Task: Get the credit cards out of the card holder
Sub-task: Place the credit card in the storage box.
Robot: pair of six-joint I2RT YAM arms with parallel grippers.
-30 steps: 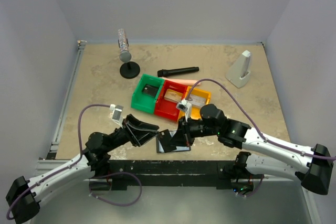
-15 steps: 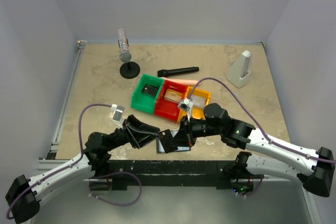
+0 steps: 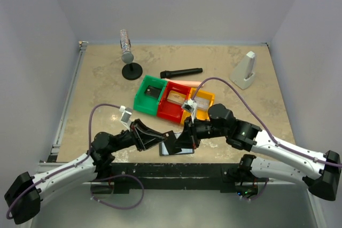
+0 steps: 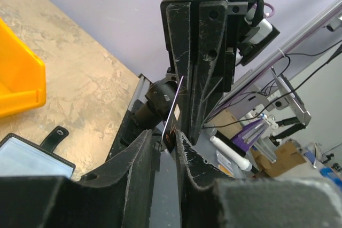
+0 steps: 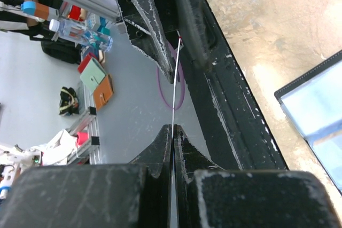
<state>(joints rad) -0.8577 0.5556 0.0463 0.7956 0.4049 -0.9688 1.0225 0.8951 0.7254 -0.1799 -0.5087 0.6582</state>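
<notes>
So at the near edge of the counter (image 3: 235, 73) the card holder (image 3: 175, 146) lies open and flat, black outside and bluish-grey inside, just under both claws, and the right claw (image 5: 172, 129) is pinched shut on a thin card (image 4: 173, 113) pointing lengthwise into the left claw (image 4: 164, 142), which straddles its free end, can't tell if it's gripping.

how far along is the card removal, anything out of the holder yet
Done: the card holder lies open and one card is out of it. In hand: the right claw is shut on that card, the left claw open around its other end. Left: setting it down; whether more cards sit in the holder cannot be seen.
</notes>
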